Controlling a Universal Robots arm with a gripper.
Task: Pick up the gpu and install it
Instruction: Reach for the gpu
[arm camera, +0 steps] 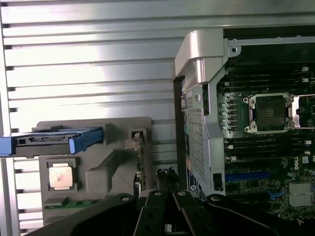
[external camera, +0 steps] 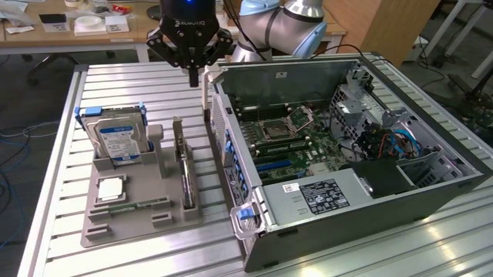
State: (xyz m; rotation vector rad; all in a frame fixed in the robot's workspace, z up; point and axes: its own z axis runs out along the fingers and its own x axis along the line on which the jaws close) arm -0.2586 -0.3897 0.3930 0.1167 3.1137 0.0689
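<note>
Gripper and card at rest. My gripper (external camera: 193,82), jaws clenched on nothing, hangs above the table beside the computer case (external camera: 308,231). The gpu (external camera: 185,173) stands on edge in a slot of the grey tray (external camera: 127,222), with its long axis parallel to the case wall facing it and its bracket apparently at the far end. I judge it light, stiff and fragile, best pinched across its upper edge at mid-length.

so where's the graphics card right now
In the exterior view the graphics card stands on edge in the grey tray, between the hard drive and the computer case.
</note>
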